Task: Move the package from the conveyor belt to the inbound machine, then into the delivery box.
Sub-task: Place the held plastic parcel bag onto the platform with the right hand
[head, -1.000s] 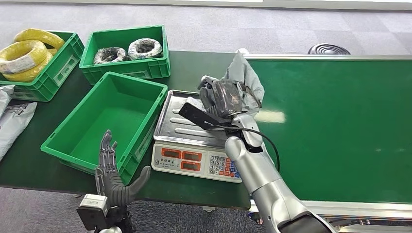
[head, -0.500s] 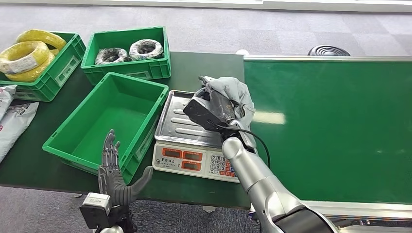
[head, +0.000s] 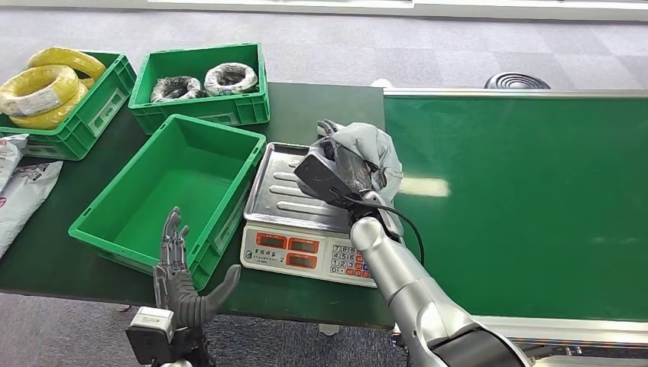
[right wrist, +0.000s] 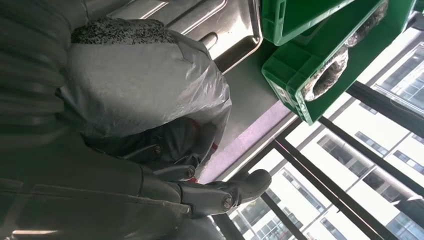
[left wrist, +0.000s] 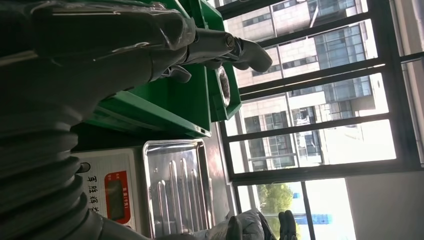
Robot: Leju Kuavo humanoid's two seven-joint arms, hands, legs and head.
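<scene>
A grey plastic-wrapped package (head: 365, 150) hangs over the right side of the steel pan of the weighing scale (head: 284, 195), gripped by my right hand (head: 345, 174). In the right wrist view the package (right wrist: 135, 85) bulges out of my right hand (right wrist: 165, 165), above the scale's pan (right wrist: 220, 25). My left hand (head: 182, 277) is held up at the table's near edge with its fingers spread and nothing in it, just in front of the empty large green box (head: 172, 187). The left wrist view has my left hand (left wrist: 100, 45) beside the scale (left wrist: 175, 185). The green conveyor belt (head: 527, 199) lies to the right.
Two green bins stand at the back left: one with yellow cable coils (head: 46, 84), one with wrapped black and white coils (head: 200, 80). Grey bags (head: 19, 183) lie at the table's left edge. A round black object (head: 516, 79) sits on the floor beyond the conveyor.
My right hand has carried the package lower and slightly left over the scale's pan. My left hand has hardly moved.
</scene>
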